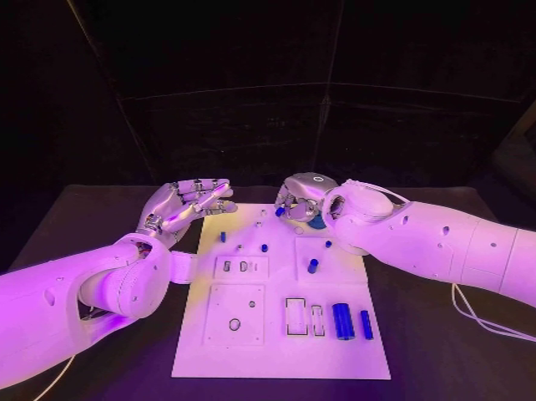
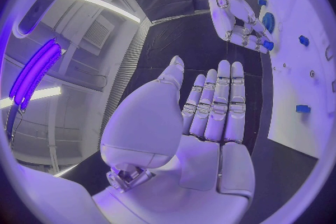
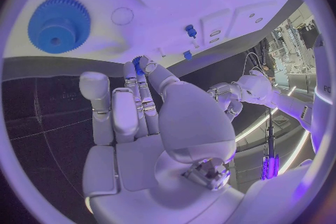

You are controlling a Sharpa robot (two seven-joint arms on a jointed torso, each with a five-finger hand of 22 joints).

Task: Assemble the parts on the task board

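Note:
The white task board [image 1: 280, 351] lies in the middle of the table. My right hand [image 1: 298, 200] hovers over its far edge and pinches a small blue part [image 3: 138, 65] between thumb and a fingertip; the left wrist view also catches this part [image 2: 266, 45]. A blue gear [image 3: 59, 25] sits on the board just beside that hand, half hidden by it in the head view. My left hand [image 1: 186, 205] is open with fingers spread, off the board's far left corner and holding nothing. Small blue pegs [image 1: 265, 247] stand in the board's far half.
A thick blue cylinder [image 1: 341, 320] and a thinner blue bar [image 1: 366, 324] lie on the board's near right part, beside rectangular slots [image 1: 295, 315]. A square plate with an oval hole [image 1: 235, 315] is at near left. Black table [image 1: 88, 217] surrounds the board.

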